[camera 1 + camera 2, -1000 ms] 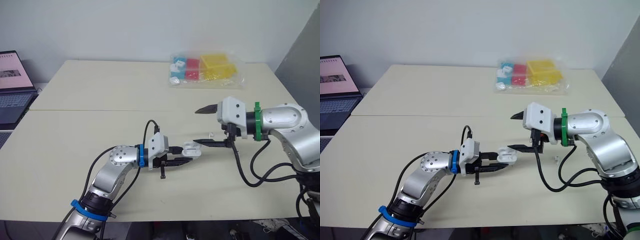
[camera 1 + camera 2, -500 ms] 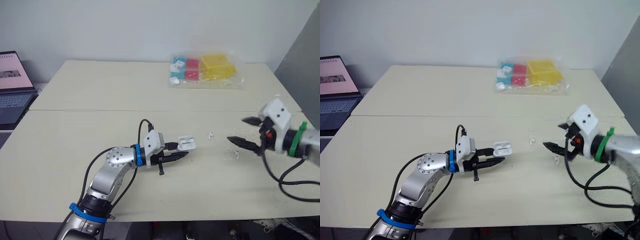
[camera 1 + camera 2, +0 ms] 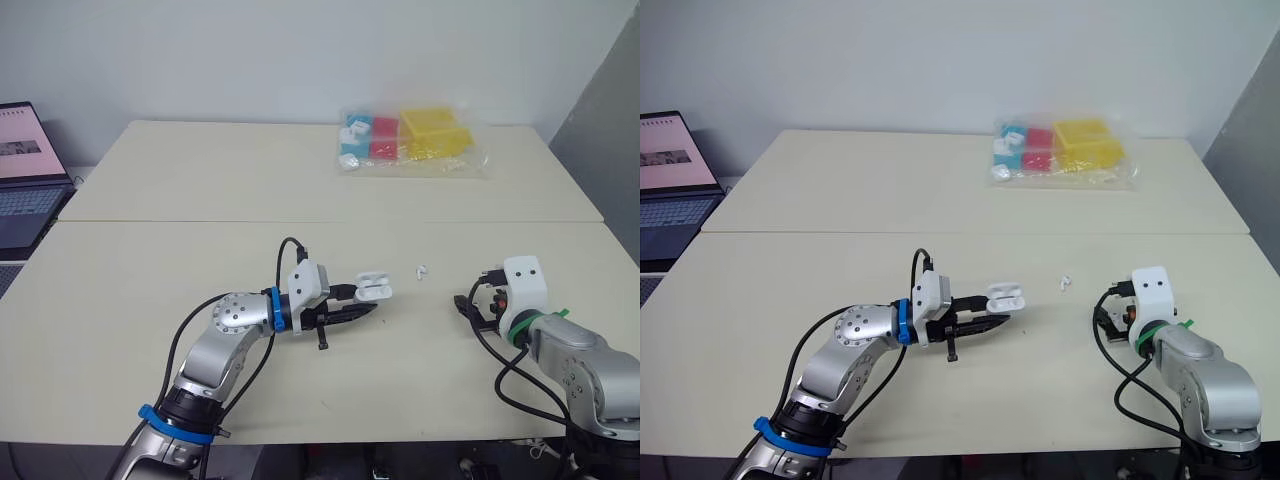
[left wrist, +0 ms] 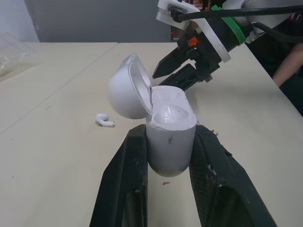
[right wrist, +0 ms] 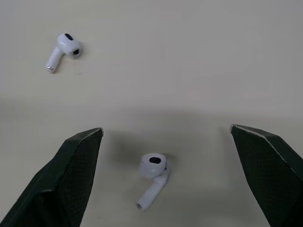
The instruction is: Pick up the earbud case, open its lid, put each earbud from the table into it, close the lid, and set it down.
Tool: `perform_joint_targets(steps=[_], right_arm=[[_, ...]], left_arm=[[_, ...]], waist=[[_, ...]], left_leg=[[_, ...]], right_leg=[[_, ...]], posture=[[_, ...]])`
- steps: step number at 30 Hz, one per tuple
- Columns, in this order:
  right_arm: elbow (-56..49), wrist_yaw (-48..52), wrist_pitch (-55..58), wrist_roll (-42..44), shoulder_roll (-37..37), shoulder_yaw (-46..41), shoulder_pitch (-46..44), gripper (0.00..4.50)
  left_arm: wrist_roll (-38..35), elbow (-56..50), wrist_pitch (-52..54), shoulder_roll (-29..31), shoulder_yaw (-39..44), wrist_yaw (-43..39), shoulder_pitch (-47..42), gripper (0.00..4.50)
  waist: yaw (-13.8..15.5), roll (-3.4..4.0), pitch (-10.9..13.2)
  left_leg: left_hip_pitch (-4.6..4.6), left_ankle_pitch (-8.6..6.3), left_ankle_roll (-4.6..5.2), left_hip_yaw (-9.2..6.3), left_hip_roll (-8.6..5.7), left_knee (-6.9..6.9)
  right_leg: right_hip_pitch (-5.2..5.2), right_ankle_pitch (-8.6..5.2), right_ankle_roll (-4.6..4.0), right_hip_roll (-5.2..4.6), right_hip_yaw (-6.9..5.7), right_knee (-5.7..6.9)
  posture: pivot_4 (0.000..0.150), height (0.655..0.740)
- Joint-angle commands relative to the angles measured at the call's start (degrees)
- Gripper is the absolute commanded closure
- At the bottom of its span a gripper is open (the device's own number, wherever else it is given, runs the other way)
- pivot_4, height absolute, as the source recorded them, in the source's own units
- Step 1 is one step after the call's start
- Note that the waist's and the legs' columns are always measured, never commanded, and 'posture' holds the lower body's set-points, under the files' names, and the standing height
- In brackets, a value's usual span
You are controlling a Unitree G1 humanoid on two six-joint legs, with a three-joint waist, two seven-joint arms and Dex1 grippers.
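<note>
R gripper (image 5: 165, 128) gone from case down to table (image 3: 200, 200); fingers wide apart, straddling earbud (image 5: 152, 166). 2nd earbud (image 5: 64, 47) lies apart. L gripper (image 3: 365, 298) clamps earbud case (image 4: 169, 142), lid (image 4: 128, 90) open, above table. Earbuds prob. light, slick: pinch bulb end gently.

Right gripper (image 5: 165, 128) is spread wide over the table (image 5: 213, 56), one earbud (image 5: 151, 166) in the gap, bare tabletop all round. Second earbud (image 5: 64, 47) lies apart; left gripper (image 4: 170, 130), clamping the earbud case (image 4: 169, 144), is well clear.

right hand (image 5: 164, 128) pulled away from earbud case (image 3: 372, 288), lowered, fingers spread over an earbud (image 5: 152, 168)
</note>
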Motion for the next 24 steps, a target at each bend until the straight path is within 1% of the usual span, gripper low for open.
perform_joint_targets(steps=[1, 9, 14, 17, 22, 24], right_arm=[[-1.3, -0.5, 0.3, 0.0, 0.4, -2.1, 0.8, 0.00], [0.3, -1.2, -2.9, -1.1, 1.7, -0.2, 3.8, 0.00], [-0.4, -1.6, -1.5, -0.8, 2.7, 0.2, 4.3, 0.00], [-0.7, -2.0, -0.2, -0.6, 3.4, 0.2, 4.2, 0.61], [-1.9, -1.9, 2.5, 0.7, 6.0, -1.4, 3.6, 2.47], [-1.9, -1.5, 2.6, 0.6, 5.6, -1.1, 3.6, 3.22]], left_arm=[[-0.4, -1.7, -0.9, 0.2, 0.2, -0.3, -0.1, 3.69], [-0.2, -1.5, -0.9, 0.4, 0.2, -0.2, -0.1, 3.69], [-0.1, -1.6, -0.9, 0.5, 0.2, -0.1, -0.1, 3.69], [0.0, -1.5, -1.0, 0.6, 0.2, -0.1, -0.1, 3.69], [0.2, -1.4, -1.1, 0.6, 0.3, 0.0, -0.2, 3.69], [0.2, -1.3, -1.0, 0.6, 0.3, 0.1, -0.2, 3.69]], waist=[[0.0, 0.00, 0.0], [-0.1, 0.00, 0.0], [-0.1, -0.01, 0.0], [-0.1, -0.01, 0.0], [-0.1, -0.06, -0.1], [-0.1, -0.07, -0.1]], left_leg=[[0.00, 0.00, 0.00, -0.01, 0.01, -0.01], [0.05, 0.00, 0.00, -0.03, 0.02, 0.00], [0.10, 0.00, 0.00, -0.03, 0.02, 0.00], [0.10, 0.00, 0.00, -0.04, 0.02, -0.01], [0.09, 0.00, 0.00, -0.05, 0.02, 0.00], [0.09, 0.00, 0.00, -0.05, 0.02, -0.01]], right_leg=[[0.00, 0.00, 0.00, 0.00, -0.01, 0.00], [0.03, 0.00, 0.00, 0.03, -0.01, 0.03], [0.08, 0.00, 0.00, 0.03, 0.00, 0.03], [0.09, 0.00, 0.00, 0.03, -0.01, 0.03], [0.09, 0.00, 0.00, 0.03, -0.02, 0.01], [0.09, 0.00, 0.00, 0.03, -0.02, 0.01]], posture=[[0.150, 0.7359], [0.150, 0.7359], [0.150, 0.7359], [0.150, 0.7359], [0.150, 0.7359], [0.150, 0.7359]])
